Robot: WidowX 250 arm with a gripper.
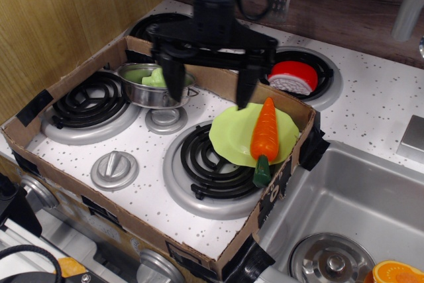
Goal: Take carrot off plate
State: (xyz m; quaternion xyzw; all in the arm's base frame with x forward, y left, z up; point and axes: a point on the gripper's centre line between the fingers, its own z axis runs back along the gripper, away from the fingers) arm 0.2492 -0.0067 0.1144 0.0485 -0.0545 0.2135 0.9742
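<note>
The orange carrot [265, 132] lies lengthwise on the lime-green plate [232, 134], its dark green stub hanging over the plate's near rim. The plate rests on the front right burner inside the cardboard frame. My gripper [211, 96] hangs open above the stove, its fingers spread wide. The right finger [246, 91] is just above the plate's far rim, a little left of the carrot's tip. The left finger [173, 91] is in front of the steel pot. It holds nothing.
A steel pot [156, 85] with a green piece stands at the back left. A cardboard frame [278, 190] walls the stove. A red and white toy [293, 76] sits on the back right burner. The sink [351, 217] is at the right, with an orange slice [397, 273].
</note>
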